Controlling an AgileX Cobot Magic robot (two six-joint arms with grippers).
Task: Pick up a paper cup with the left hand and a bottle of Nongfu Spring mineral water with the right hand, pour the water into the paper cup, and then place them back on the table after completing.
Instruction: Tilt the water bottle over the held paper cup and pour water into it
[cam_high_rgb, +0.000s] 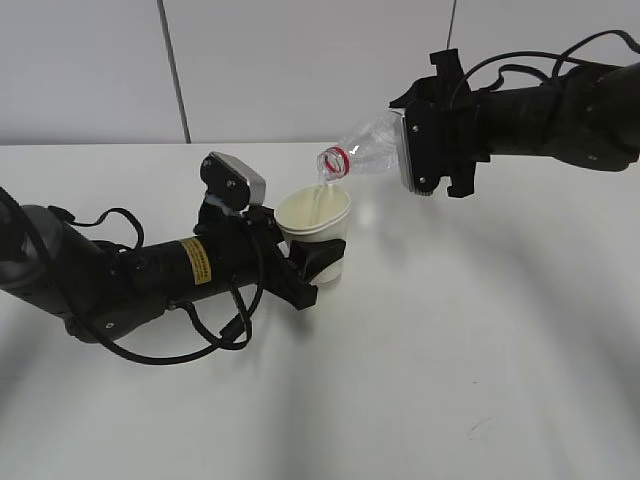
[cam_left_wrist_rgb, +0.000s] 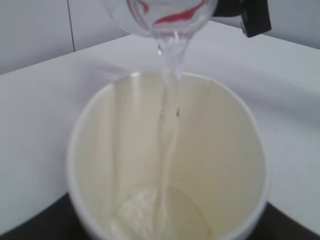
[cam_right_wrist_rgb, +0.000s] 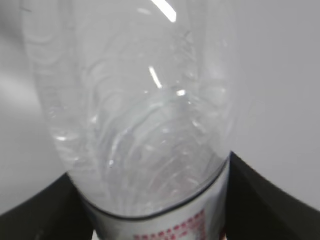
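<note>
The left hand's gripper (cam_high_rgb: 318, 262) is shut on a cream paper cup (cam_high_rgb: 315, 225), held just above the white table (cam_high_rgb: 480, 340). The right hand's gripper (cam_high_rgb: 432, 140) is shut on a clear water bottle (cam_high_rgb: 368, 150), tilted mouth-down to the left over the cup. A thin stream of water (cam_high_rgb: 320, 196) runs from the red-ringed mouth into the cup. In the left wrist view the cup (cam_left_wrist_rgb: 215, 135) fills the frame, the stream of water (cam_left_wrist_rgb: 167, 150) lands in a shallow pool, and the bottle mouth (cam_left_wrist_rgb: 165, 20) is at the top. The right wrist view shows the bottle (cam_right_wrist_rgb: 135, 110) between black fingers (cam_right_wrist_rgb: 265, 200).
A grey wall with a dark vertical seam (cam_high_rgb: 175, 70) stands behind the table. Black cables (cam_high_rgb: 190, 340) loop under the left arm on the tabletop.
</note>
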